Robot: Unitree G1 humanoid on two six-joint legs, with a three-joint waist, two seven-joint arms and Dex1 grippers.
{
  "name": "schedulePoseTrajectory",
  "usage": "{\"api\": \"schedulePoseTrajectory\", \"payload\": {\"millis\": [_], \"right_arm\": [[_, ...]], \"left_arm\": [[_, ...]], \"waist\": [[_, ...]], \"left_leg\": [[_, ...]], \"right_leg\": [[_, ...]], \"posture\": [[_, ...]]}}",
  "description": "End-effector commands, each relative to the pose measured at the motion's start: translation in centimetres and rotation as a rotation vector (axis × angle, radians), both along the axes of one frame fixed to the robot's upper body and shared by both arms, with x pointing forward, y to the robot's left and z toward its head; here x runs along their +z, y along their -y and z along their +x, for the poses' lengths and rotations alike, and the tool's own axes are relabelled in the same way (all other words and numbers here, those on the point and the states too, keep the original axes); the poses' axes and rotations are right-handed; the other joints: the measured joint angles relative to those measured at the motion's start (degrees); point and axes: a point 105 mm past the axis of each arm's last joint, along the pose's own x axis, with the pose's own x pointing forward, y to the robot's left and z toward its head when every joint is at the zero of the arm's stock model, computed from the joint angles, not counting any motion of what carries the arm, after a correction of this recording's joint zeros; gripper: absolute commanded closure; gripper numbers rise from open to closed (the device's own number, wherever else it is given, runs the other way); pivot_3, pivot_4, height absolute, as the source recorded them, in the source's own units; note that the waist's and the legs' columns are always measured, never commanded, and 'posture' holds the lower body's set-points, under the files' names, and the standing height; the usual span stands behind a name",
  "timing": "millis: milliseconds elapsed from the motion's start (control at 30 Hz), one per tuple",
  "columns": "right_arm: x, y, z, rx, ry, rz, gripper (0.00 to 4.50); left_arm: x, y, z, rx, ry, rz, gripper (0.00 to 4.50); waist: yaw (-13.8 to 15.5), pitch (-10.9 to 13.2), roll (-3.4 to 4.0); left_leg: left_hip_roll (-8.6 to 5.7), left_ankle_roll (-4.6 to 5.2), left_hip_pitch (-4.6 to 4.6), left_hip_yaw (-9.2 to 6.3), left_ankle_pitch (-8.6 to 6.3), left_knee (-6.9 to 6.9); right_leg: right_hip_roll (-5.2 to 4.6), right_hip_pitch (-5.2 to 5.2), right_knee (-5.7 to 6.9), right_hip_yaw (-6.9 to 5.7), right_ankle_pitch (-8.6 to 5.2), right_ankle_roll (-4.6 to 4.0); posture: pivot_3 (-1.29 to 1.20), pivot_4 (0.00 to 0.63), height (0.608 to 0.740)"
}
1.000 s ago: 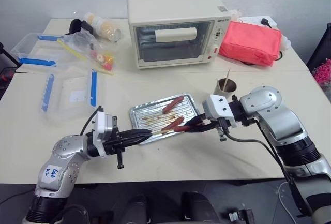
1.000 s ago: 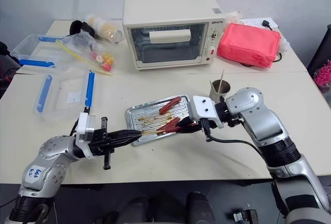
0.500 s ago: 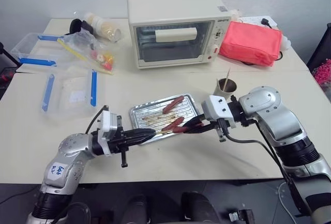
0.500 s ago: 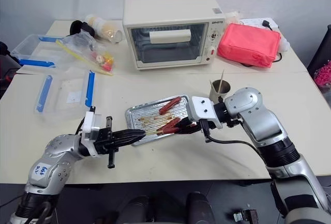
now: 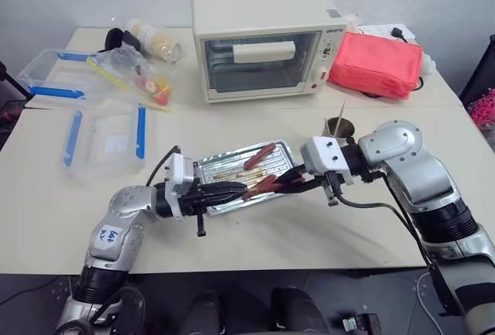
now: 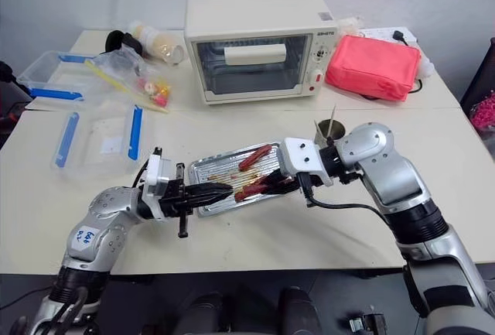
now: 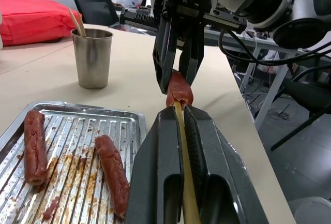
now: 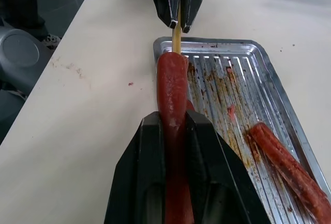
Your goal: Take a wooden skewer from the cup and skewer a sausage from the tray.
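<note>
Over the near edge of the tray [image 5: 207, 169], the left gripper [image 5: 241, 189] is clamped tight on the wooden skewer [image 7: 181, 146], whose tip enters the end of the sausage [image 8: 172, 92] pinched between the black fingers of the right gripper [image 5: 280, 186]. The two grippers face each other almost tip to tip above the tray's front rim. A second ago the left gripper sat a little farther to the left with a short stretch of skewer bare between the two; since then the left arm has edged toward the right gripper, and hardly any stick shows between the fingertips and the sausage. The right gripper has kept its place and its hold. Two more sausages [image 7: 111, 173] lie on the ribbed, grease-streaked bottom of the tray. The cup [image 5: 339, 129] stands on the table [image 5: 255, 242] just behind the right gripper, with two more sticks leaning in it.

As for writing, the toaster oven [image 5: 263, 41] at the back carries a small dark badge at the upper right of its front, too small to read. A white sticker on the left arm bears handwritten marks that I cannot make out.
</note>
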Motion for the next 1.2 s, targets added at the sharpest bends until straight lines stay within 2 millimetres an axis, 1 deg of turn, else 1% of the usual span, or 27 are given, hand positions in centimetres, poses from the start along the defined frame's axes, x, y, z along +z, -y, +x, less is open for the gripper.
{"api": "schedulePoseTrajectory", "payload": {"millis": [33,300,367,433,500,533,567,633,700,733,767,867,933,967,1000,1033,1067,1100,1133,1167,1200], "right_arm": [[0.7,-2.7,-1.9,0.15,0.014,0.041,4.11],[0.8,-2.7,-2.0,0.135,0.001,0.047,4.11],[0.8,-2.6,-1.7,0.101,-0.02,0.057,4.11],[0.9,-2.1,-1.3,0.05,-0.024,0.064,4.11],[0.9,-1.1,-0.8,0.012,-0.023,0.054,3.56],[0.8,-0.4,-0.7,-0.004,-0.033,0.044,3.32],[0.7,0.1,-0.6,-0.013,-0.035,0.037,2.97],[0.7,1.2,-0.4,-0.039,-0.026,0.03,2.35],[0.7,2.3,-0.5,-0.056,-0.019,0.017,1.59],[0.8,2.7,-0.5,-0.061,-0.019,0.017,1.3],[0.9,3.2,-0.6,-0.068,-0.02,0.023,0.92],[1.8,4.2,-0.7,-0.107,0.004,0.1,0.1],[2.6,4.5,-0.8,-0.135,0.033,0.197,0.05],[3.1,4.5,-1.1,-0.147,0.023,0.282,0.05],[4.1,4.3,-1.7,-0.139,0.004,0.425,0.05],[4.7,4.4,-2.2,-0.134,0.023,0.527,0.05],[4.9,4.7,-2.3,-0.153,0.06,0.593,0.05],[4.9,4.8,-2.4,-0.174,0.058,0.626,0.05],[5.0,5.0,-2.3,-0.22,0.029,0.68,0.05],[5.4,4.9,-2.5,-0.219,0.006,0.757,0.05],[5.7,4.8,-2.8,-0.213,-0.009,0.811,0.05]], "left_arm": [[1.5,3.0,-1.0,-0.122,0.061,-0.039,4.5],[1.6,3.7,-1.1,-0.138,0.061,-0.053,4.5],[1.7,3.6,-1.1,-0.131,0.063,-0.054,4.5],[1.7,3.0,-0.8,-0.104,0.067,-0.052,4.5],[1.8,1.8,-0.4,-0.065,0.072,-0.042,4.5],[1.8,1.1,-0.2,-0.041,0.075,-0.032,4.5],[1.7,0.5,0.0,-0.023,0.076,-0.024,4.5],[1.5,-1.2,0.1,0.024,0.078,0.004,4.5],[1.4,-3.2,0.1,0.077,0.08,0.03,4.5],[1.5,-3.9,0.1,0.097,0.082,0.039,4.5],[1.6,-4.8,-0.1,0.123,0.086,0.044,4.5],[2.4,-7.4,-0.7,0.219,0.094,0.031,4.5],[3.3,-8.9,-0.9,0.312,0.099,-0.019,4.5],[3.7,-9.6,-0.9,0.368,0.107,-0.053,4.5],[4.4,-10.6,-0.7,0.45,0.124,-0.102,4.5],[5.2,-11.9,-0.4,0.563,0.156,-0.156,4.5],[5.9,-13.1,0.0,0.675,0.181,-0.208,4.5],[6.4,-14.2,0.2,0.767,0.203,-0.248,4.5],[6.9,-15.4,0.6,0.878,0.227,-0.296,4.5],[7.2,-17.4,1.2,1.045,0.24,-0.346,4.5],[7.2,-18.7,1.4,1.158,0.246,-0.38,4.5]], "waist": [[0.0,0.0,0.0],[0.01,0.0,0.0],[0.04,0.0,0.0],[0.01,0.0,0.0],[0.0,0.0,0.0],[0.0,0.0,0.0],[0.03,0.0,0.0],[-0.01,0.0,0.0],[-0.05,0.0,0.0],[-0.08,0.0,0.0],[-0.12,0.0,0.0],[-0.16,0.01,-0.01],[-0.17,0.01,-0.01],[-0.16,0.01,-0.01],[-0.16,0.01,-0.02],[-0.13,0.01,-0.02],[-0.02,0.01,-0.02],[0.15,0.01,-0.02],[0.23,0.01,-0.02],[0.37,0.01,-0.02],[0.67,0.01,-0.04]], "left_leg": [[0.0,0.0,0.0,0.0,0.0,0.0],[-0.01,0.0,0.0,0.0,0.0,0.01],[-0.01,0.0,0.0,0.0,0.0,0.02],[-0.01,0.0,0.0,0.0,0.0,0.02],[0.0,0.0,0.0,-0.01,0.0,0.02],[0.0,0.0,0.0,-0.01,0.0,0.02],[0.0,0.0,-0.01,-0.01,0.0,0.02],[-0.01,0.0,-0.01,-0.01,0.0,0.02],[0.0,0.0,-0.01,-0.01,0.0,0.01],[0.0,0.0,-0.01,-0.01,0.0,0.0],[0.01,0.0,-0.01,-0.02,0.0,-0.01],[0.05,0.0,-0.01,-0.04,0.0,-0.01],[0.07,-0.01,-0.01,-0.05,-0.01,-0.05],[0.07,-0.01,-0.01,-0.06,-0.01,-0.07],[0.07,-0.01,0.0,-0.07,-0.01,-0.07],[0.09,-0.01,-0.01,-0.12,-0.01,-0.07],[0.09,-0.02,0.01,-0.17,-0.02,-0.04],[0.08,-0.02,0.0,-0.2,-0.02,-0.06],[0.08,-0.04,0.01,-0.26,-0.04,-0.01],[0.04,-0.04,0.0,-0.24,-0.04,-0.01],[0.02,-0.03,0.01,-0.21,-0.03,-0.01]], "right_leg": [[0.0,0.0,0.01,0.0,0.0,0.0],[-0.01,0.0,0.01,0.0,0.0,0.0],[-0.02,0.0,0.01,0.0,0.0,0.0],[-0.02,0.0,0.01,0.0,0.0,0.0],[-0.03,0.0,0.01,0.01,0.0,0.0],[-0.03,0.0,0.01,0.01,0.0,0.0],[-0.03,0.0,0.01,0.01,0.0,0.0],[-0.02,0.0,0.01,0.01,0.0,0.0],[-0.03,0.0,-0.02,0.0,0.0,0.0],[-0.06,0.0,-0.04,0.0,0.0,0.0],[-0.08,0.0,-0.04,0.0,0.0,0.0],[-0.13,0.0,-0.05,0.01,0.0,0.0],[-0.15,0.01,-0.08,0.05,0.0,0.0],[-0.17,0.01,-0.1,0.1,0.0,0.0],[-0.19,0.03,-0.09,0.13,0.0,0.0],[-0.19,0.05,-0.11,0.17,0.0,0.0],[-0.2,0.12,-0.1,0.2,0.0,0.0],[-0.21,0.13,-0.12,0.22,0.0,0.0],[-0.21,0.18,-0.12,0.27,0.0,0.0],[-0.21,0.17,-0.1,0.3,0.0,0.0],[-0.23,0.16,-0.1,0.32,0.02,0.03]], "posture": [[0.0,0.15,0.74],[0.0,0.15,0.74],[0.0,0.15,0.74],[0.0,0.15,0.74],[0.0,0.15,0.74],[0.0,0.15,0.74],[0.0,0.15,0.74],[0.0,0.15,0.74],[0.0,0.15,0.74],[0.0,0.15,0.74],[0.0,0.15,0.74],[0.0,0.15,0.74],[0.0,0.15,0.74],[0.0,0.15,0.74],[0.0,0.15,0.74],[0.0,0.15,0.74],[0.0,0.15,0.74],[0.0,0.15,0.74],[0.0,0.15,0.74],[0.0,0.15,0.74],[0.0,0.15,0.74]]}}
